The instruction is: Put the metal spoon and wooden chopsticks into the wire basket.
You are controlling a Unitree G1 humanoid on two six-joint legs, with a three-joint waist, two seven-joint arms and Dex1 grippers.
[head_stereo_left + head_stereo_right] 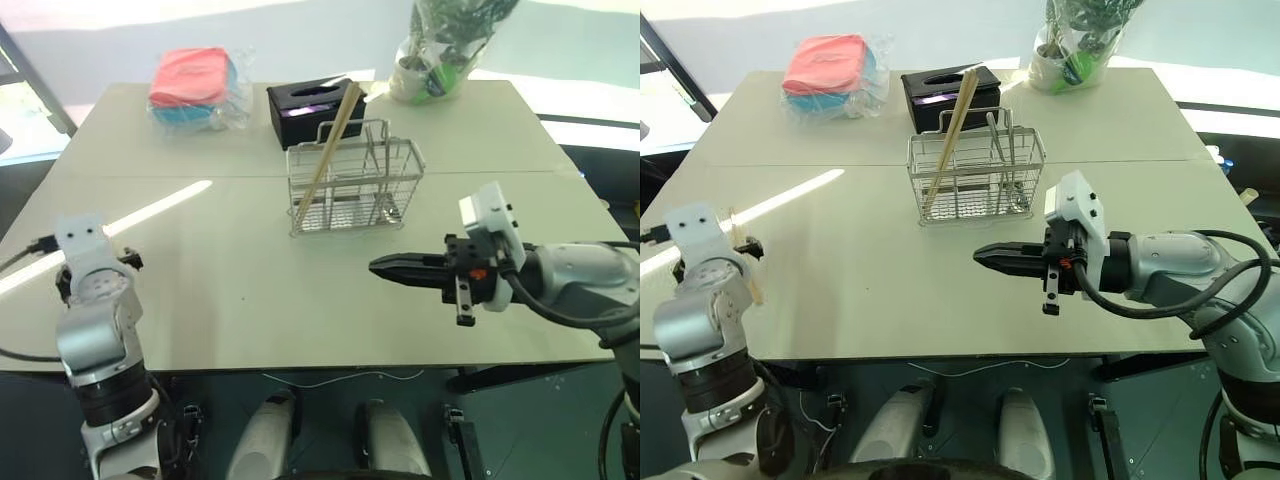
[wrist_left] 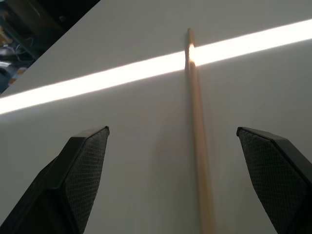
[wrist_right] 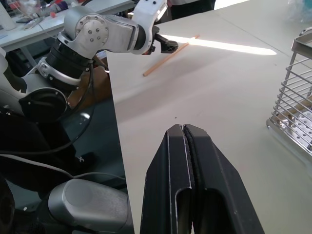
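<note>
The wire basket point(image 1: 355, 182) stands on the far middle of the table. Two of the wooden chopsticks point(image 1: 335, 140) lean in its left compartment, and the metal spoon point(image 1: 993, 135) stands further right inside. Another chopstick point(image 2: 197, 146) lies flat near the table's left edge. My left gripper point(image 2: 170, 134) is open just above it, one finger on each side and not touching it. That chopstick point(image 3: 170, 55) and the left gripper point(image 3: 163, 45) also show in the right wrist view. My right gripper point(image 1: 378, 266) is shut and empty, pointing left above the table in front of the basket.
A black tissue box point(image 1: 310, 105) sits just behind the basket. A plastic bag with red and blue containers point(image 1: 195, 85) lies at the back left. A wrapped potted plant point(image 1: 440, 50) stands at the back right. A strip of sunlight point(image 2: 122, 73) crosses the table by the left gripper.
</note>
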